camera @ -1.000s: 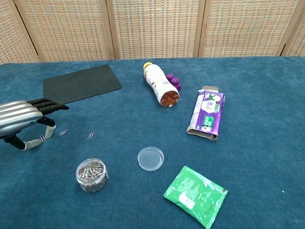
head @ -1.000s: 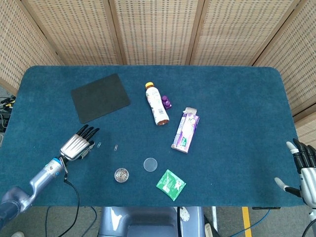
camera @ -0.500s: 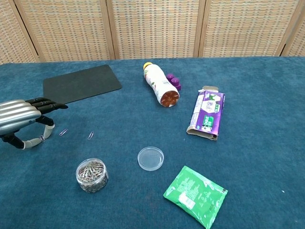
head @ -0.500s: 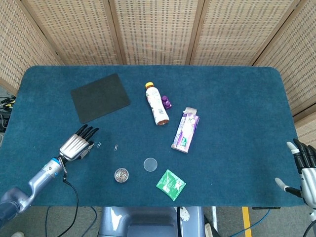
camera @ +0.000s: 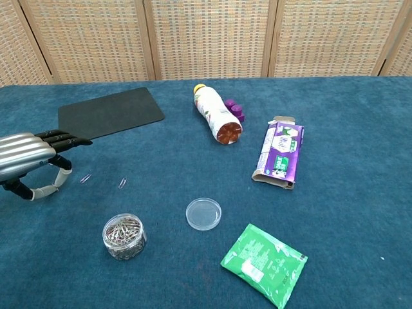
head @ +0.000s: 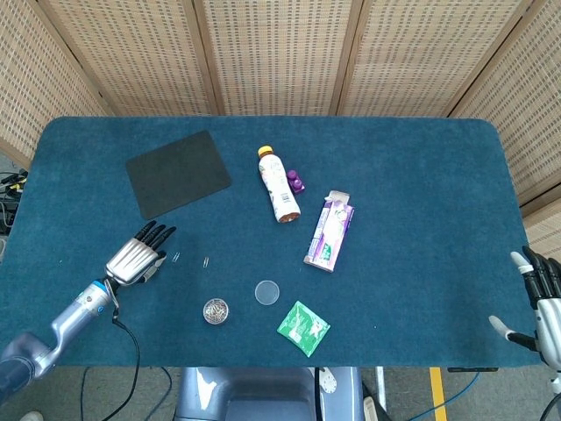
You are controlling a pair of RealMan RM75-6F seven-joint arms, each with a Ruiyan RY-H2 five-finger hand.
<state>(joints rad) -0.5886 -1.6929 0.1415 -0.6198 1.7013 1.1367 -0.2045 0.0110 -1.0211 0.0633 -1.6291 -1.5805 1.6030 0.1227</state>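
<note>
My left hand [head: 136,257] [camera: 29,161] hovers low over the blue cloth at the front left, fingers stretched forward and thumb curled up against them. It seems to pinch a small paper clip, which is barely visible. Two loose paper clips lie just right of it, one [camera: 85,178] nearer and one [camera: 122,183] farther. A small clear jar of paper clips [camera: 124,236] [head: 215,310] stands nearer the front edge. My right hand [head: 545,307] hangs past the table's front right corner, fingers spread and holding nothing.
A black mat [head: 178,173] lies at the back left. A drink bottle [head: 279,184] lies on its side mid-table beside a purple toy block. A purple carton [head: 330,231], a clear round lid [head: 267,292] and a green packet [head: 303,328] lie further right and front.
My left hand has hardly moved. The clip that lay by its thumb no longer shows on the cloth. The right hand is still.
</note>
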